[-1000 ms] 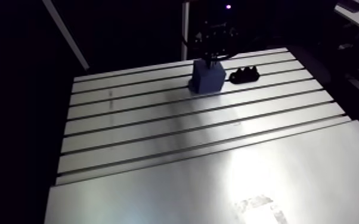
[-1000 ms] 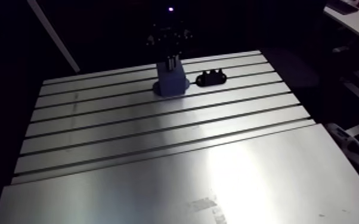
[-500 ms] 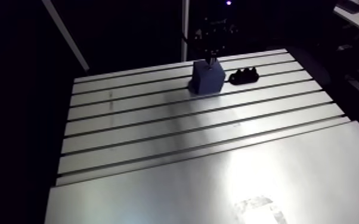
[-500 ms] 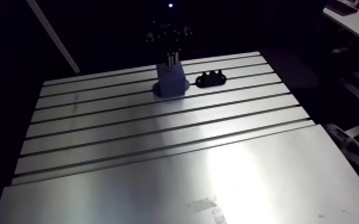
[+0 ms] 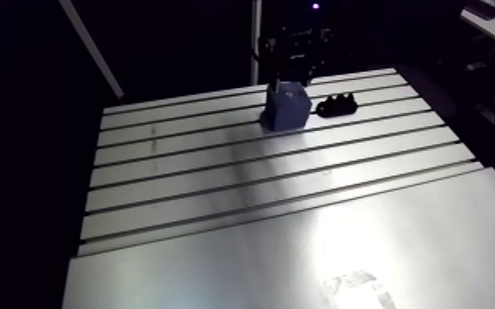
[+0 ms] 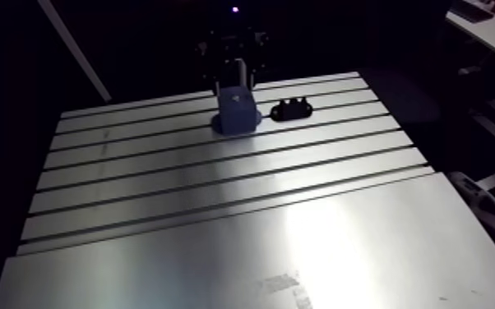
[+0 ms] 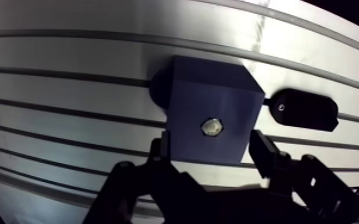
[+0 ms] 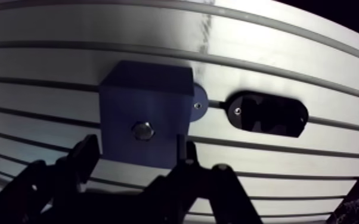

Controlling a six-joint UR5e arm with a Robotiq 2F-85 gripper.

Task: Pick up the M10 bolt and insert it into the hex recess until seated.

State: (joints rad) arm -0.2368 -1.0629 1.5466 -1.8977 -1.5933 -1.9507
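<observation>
The gripper (image 7: 210, 146) has lifted, fingers spread and empty, leaving the bolt (image 7: 212, 127) in the blue block (image 7: 214, 98), so insertion seems finished.

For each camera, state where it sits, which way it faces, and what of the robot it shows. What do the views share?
Wrist view: on the wrist, looking down past the open hand, whose fingers flank the blue block holding the bolt.
Arm view: on the upper link, looking down across the slotted table toward the hand above the block.
Shared: the block, the black holder beside it, the table.
</observation>
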